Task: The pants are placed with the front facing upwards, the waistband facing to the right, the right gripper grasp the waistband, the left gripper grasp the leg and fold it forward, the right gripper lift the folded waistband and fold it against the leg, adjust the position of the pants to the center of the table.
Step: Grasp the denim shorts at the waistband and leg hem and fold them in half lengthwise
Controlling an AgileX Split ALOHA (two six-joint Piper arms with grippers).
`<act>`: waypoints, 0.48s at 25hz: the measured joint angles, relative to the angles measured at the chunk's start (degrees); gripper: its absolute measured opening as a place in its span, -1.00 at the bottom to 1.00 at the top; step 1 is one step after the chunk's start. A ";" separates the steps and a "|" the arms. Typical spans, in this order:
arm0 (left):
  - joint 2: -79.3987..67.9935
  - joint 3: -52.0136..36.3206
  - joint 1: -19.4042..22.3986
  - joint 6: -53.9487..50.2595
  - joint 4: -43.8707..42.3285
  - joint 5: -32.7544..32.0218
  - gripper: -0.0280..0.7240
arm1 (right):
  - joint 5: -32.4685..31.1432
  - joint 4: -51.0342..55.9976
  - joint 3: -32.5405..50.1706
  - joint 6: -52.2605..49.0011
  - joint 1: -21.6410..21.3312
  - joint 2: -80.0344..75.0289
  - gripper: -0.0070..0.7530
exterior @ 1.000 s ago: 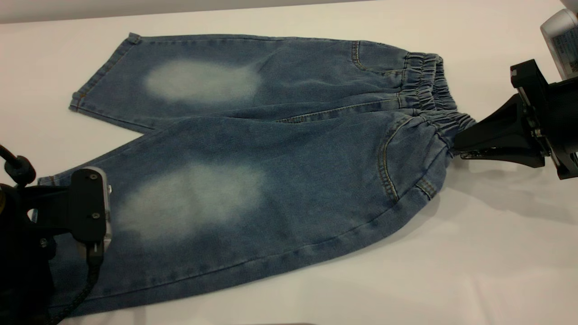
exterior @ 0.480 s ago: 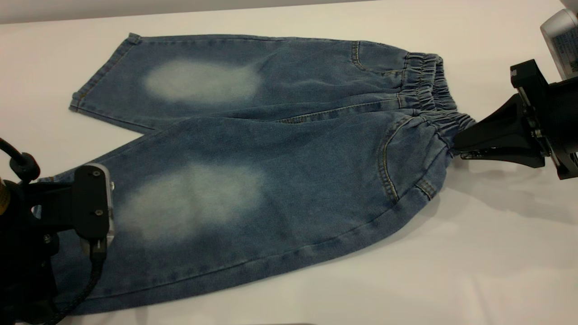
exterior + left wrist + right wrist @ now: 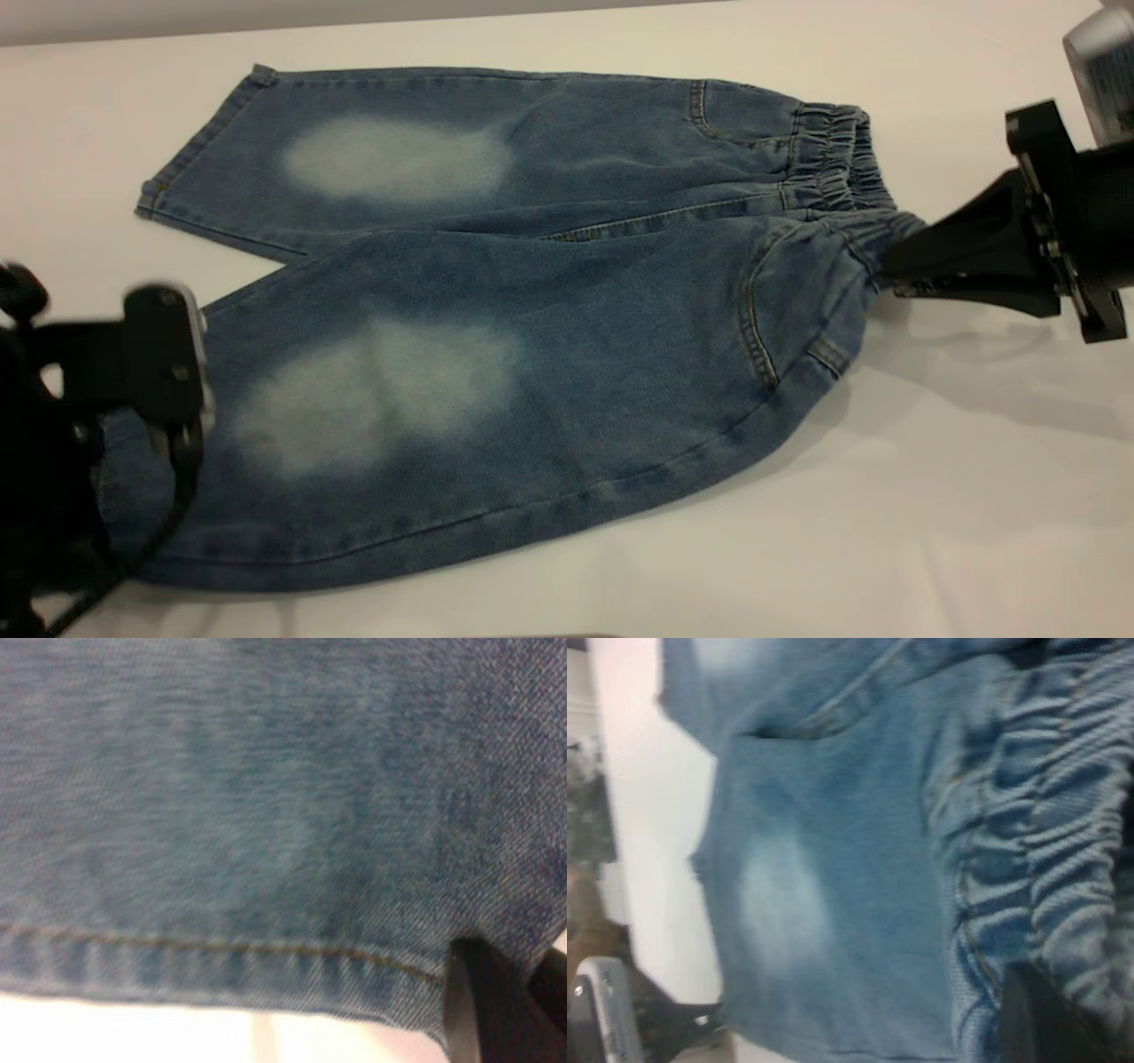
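Blue denim pants (image 3: 496, 310) lie flat on the table (image 3: 930, 532), waistband (image 3: 842, 177) rightward, pinched by the right gripper (image 3: 890, 266). The left gripper (image 3: 164, 416) sits at the near leg's hem.

Left wrist view: denim hem clamped beside a dark finger (image 3: 483, 1005).

Right wrist view: ruched waistband fills the right of the frame.

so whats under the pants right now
The white table shows all around the pants, which lie spread on it. The right claw pinches the waistband. Anything beneath the denim is covered.
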State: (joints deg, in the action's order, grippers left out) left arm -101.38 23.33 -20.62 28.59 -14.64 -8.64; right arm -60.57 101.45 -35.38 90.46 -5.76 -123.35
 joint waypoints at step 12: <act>20.64 -0.49 0.00 -10.81 0.31 -10.31 -0.82 | 3.91 -3.09 7.74 -4.90 0.00 11.63 -0.82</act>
State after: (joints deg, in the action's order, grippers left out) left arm -80.74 22.84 -20.62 17.78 -14.33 -18.95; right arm -56.66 98.35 -27.64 85.56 -5.76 -111.72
